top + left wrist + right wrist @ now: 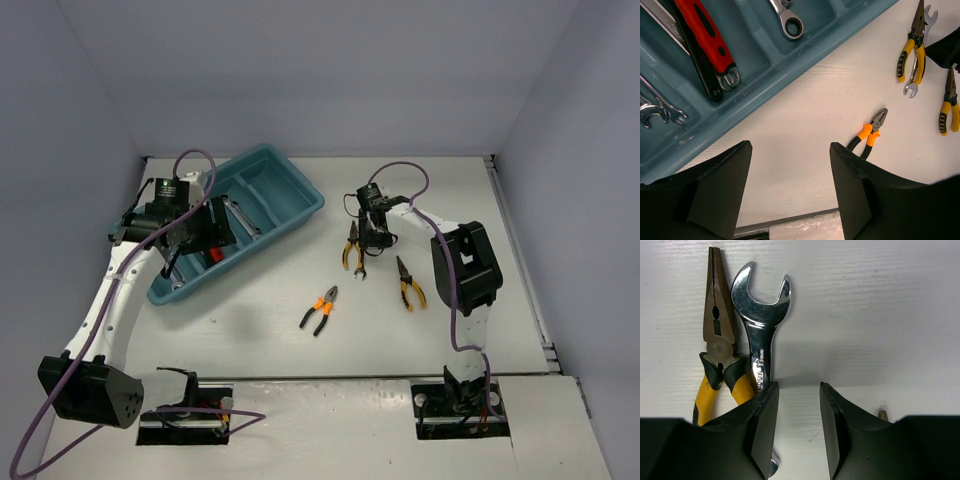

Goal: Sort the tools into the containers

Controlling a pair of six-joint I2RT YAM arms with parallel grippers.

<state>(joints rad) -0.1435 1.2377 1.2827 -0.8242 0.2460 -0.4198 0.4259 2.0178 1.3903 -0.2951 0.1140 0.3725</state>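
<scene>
Top view. Tray (295,180), teal, sits slantwise on the desk (260,340), with the left arm (110,290) reaching over its near-left compartments. Open-end wrench (360,271) lies on the desk off the tray's right end, well apart from it and touching long-nose pliers (349,255). The right arm (462,265) is bent over that pair. Farther from the tray lie second yellow pliers (408,287) and orange pliers (320,311).

Left wrist view. Left fingers (720,192) stand wide apart with nothing between them, over the tray. Inside the tray are a red-handled wrench (707,30), a ratchet wrench (788,24) and silver wrenches (657,112).

Right wrist view. Right fingers (762,425) are apart by a narrow gap, bare desk showing through, clamped on nothing. The wrench shank runs under the left-hand finger rather than between the two. Whether that finger touches it, cannot tell.

Handling, by judgement. The wrench looks like solid steel: rigid and heavy for its size. Its polished chrome is likely to slip or pivot if pinched near the jaw end. It lies flat and thin on the desk, so the fingers should straddle the shank's narrow width near mid-length for balance. The pliers crowd one side, leaving scant room for a finger there.
</scene>
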